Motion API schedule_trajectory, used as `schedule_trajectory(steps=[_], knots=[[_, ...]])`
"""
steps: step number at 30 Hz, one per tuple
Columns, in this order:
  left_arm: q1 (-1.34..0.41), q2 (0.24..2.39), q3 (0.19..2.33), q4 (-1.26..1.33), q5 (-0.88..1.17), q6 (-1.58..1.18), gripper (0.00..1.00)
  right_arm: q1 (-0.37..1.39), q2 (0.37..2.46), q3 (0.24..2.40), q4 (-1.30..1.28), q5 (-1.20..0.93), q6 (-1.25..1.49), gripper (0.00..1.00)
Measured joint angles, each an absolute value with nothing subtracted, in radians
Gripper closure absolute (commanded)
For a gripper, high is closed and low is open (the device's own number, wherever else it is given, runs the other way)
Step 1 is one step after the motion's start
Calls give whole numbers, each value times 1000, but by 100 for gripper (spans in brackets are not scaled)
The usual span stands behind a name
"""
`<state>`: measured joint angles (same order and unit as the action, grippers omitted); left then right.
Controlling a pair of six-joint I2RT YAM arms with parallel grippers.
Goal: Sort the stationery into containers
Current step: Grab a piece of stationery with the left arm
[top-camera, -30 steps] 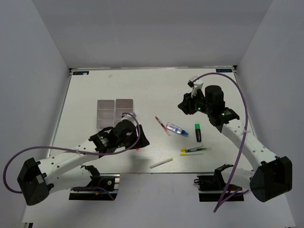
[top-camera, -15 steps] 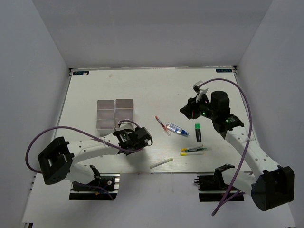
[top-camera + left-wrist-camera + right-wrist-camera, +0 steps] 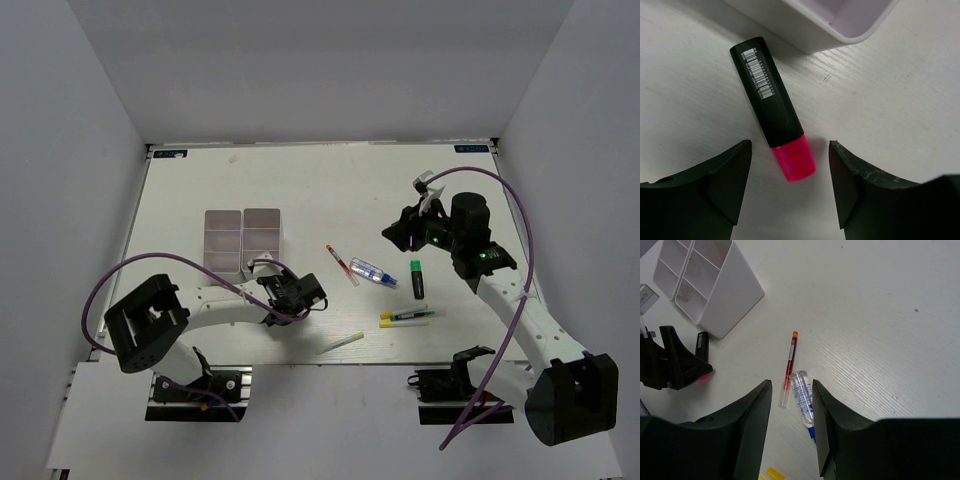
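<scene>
**A:** Top view. Which arm is sitting nearer the pink highlighter?

**B:** The left one. The left claw (image 3: 305, 293) is hanging at 5 o'clock of the containers (image 3: 243, 240), close by. Its body is covering the highlighter here, so I cannot place it from this view. The right claw (image 3: 398, 230) is hovering well apart, out toward 3 o'clock.

**A:** Left wrist view?

**B:** The pink highlighter (image 3: 772, 105) is lying flat on the worktop (image 3: 890, 100). Its long axis is running from 11 o'clock (black butt) to 5 o'clock (pink cap). The left claw (image 3: 790, 155) is standing spread and pinching nothing. The pink cap is sitting between its fingers and the black barrel is reaching ahead of them toward 11. The butt is ending just beside a container wall at 12 o'clock.

**A:** So the squeeze would be crossing the axis at a slant?

**B:** Judging so, and landing on the cap end rather than mid-barrel.

**A:** Right wrist view?

**B:** The right claw (image 3: 789, 405) is hanging spread and empty. The red pen (image 3: 788, 367) and the clear-blue tube (image 3: 802, 397) are lying below its gap.
</scene>
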<state>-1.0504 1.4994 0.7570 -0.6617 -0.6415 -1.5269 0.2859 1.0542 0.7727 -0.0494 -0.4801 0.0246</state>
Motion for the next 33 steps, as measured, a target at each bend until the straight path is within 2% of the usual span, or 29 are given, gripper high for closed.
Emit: schedule_trajectory(steps=[2,6,8,15,20,22,23,25,26,30,33], knots=[[-1050,1503,757,-652,-650,-1528,30,277,1054,771,-49,-488,26,56],[-1051,1515,757,-640,-670,-1530,41,260,1053,770,-49,-503,29,56],[-1051,1522,757,-635,-677,-1531,42,252,1051,770,-49,-509,32,56],[-1051,1551,781,-645,-676,-1526,40,230,1027,768,-49,-538,43,56],[-1051,1590,823,-685,-669,-1516,41,216,1008,753,-50,-564,49,56],[-1051,1600,833,-697,-666,-1510,46,208,1002,747,-49,-574,50,56],[-1051,1602,835,-704,-664,-1507,52,204,999,743,-49,-579,51,56],[-1051,1603,836,-710,-659,-1503,58,199,991,738,-50,-586,51,56],[-1051,1602,836,-711,-655,-1501,64,196,988,737,-49,-590,51,56],[-1059,1578,815,-698,-643,-1501,79,186,977,736,-49,-608,51,56],[-1081,1552,798,-697,-616,-1502,83,181,974,736,-49,-616,54,56]])
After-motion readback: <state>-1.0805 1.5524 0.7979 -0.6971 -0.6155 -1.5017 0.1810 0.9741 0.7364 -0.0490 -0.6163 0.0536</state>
